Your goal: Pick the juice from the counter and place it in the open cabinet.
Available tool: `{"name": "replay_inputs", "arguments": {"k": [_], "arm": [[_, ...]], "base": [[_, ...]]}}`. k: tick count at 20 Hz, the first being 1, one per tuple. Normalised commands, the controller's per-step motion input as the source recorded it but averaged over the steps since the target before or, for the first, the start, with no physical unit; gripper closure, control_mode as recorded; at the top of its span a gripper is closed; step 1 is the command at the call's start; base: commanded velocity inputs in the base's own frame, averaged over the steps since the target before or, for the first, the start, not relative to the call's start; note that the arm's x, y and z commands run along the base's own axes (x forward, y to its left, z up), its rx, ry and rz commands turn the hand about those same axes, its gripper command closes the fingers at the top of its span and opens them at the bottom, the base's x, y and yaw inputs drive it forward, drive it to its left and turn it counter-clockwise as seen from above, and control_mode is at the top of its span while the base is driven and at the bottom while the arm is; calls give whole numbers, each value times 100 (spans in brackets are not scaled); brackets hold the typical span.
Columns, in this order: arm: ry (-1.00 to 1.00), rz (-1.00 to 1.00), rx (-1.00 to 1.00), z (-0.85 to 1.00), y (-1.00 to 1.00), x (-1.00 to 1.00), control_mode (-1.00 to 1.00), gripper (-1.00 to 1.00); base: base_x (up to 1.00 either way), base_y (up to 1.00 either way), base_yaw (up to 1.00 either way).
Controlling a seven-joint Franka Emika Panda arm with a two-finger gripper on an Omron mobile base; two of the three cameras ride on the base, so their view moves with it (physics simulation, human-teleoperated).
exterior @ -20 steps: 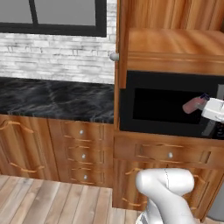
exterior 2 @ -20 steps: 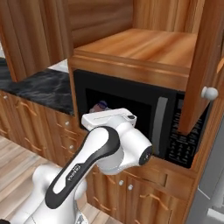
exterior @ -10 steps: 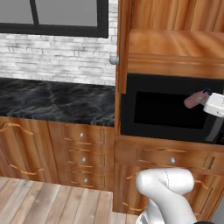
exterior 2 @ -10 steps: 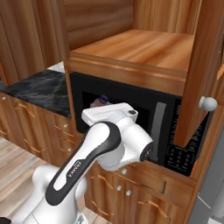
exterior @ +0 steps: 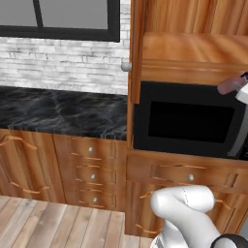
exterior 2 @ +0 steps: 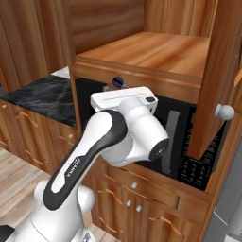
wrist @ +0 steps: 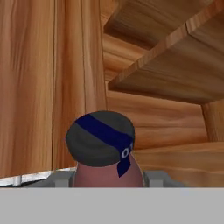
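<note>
1. One juice [wrist: 104, 151] bottle, with one dark cap carrying a blue band (its tip also shows at the right edge of the left base view [exterior: 230, 85]).
2. One open cabinet [exterior 2: 156, 52] above the microwave, with one bare wood shelf inside and two doors [exterior 2: 222, 80] swung out.
3. One round silver knob [exterior 2: 224, 112] on the right door, and one more knob [exterior: 126, 67] left of the microwave.
4. One black microwave [exterior: 189, 121] under the cabinet shelf.
5. One black marble tabletop [exterior: 58, 111], left of the microwave.
6. Three small drawers [exterior: 91, 174] stacked below the tabletop (each with one silver knob).
7. One window [exterior: 58, 19] above the tabletop.
</note>
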Motion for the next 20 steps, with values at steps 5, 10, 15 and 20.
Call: {"name": "replay_inputs", "arguments": {"k": [5, 10, 15, 20], "arm": [[0, -24, -6, 34, -27, -2, -100, 100], [-3, -29, -17, 33, -2, -1, -100, 100], [-4, -34, -14, 24, 0, -2, -100, 100], [-1, -43, -9, 15, 14, 0, -100, 100]], "base": [[0, 0, 0], [0, 0, 0], [0, 0, 0], [0, 0, 0]]}}
